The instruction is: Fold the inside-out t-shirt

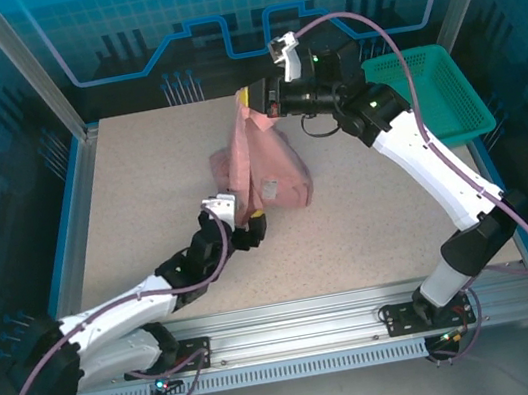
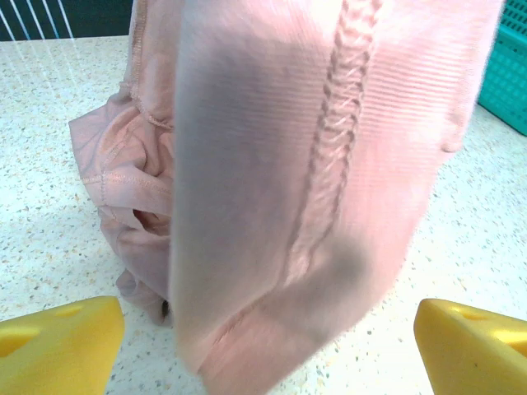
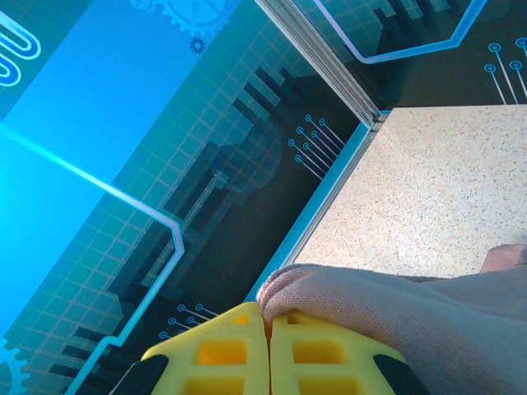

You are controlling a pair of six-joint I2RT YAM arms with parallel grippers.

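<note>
Our right gripper point(image 1: 249, 109) is clamped on an edge of the t-shirt point(image 1: 271, 166), which hangs bunched over the worktop point(image 1: 139, 178). Our left gripper point(image 1: 254, 226) gapes wide at its lower hem. Closing here, we risk pinching several layers together.

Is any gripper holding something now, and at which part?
The right gripper is shut on a bunched edge of the t-shirt, which hangs from it. The left gripper is open and holds nothing.
</note>
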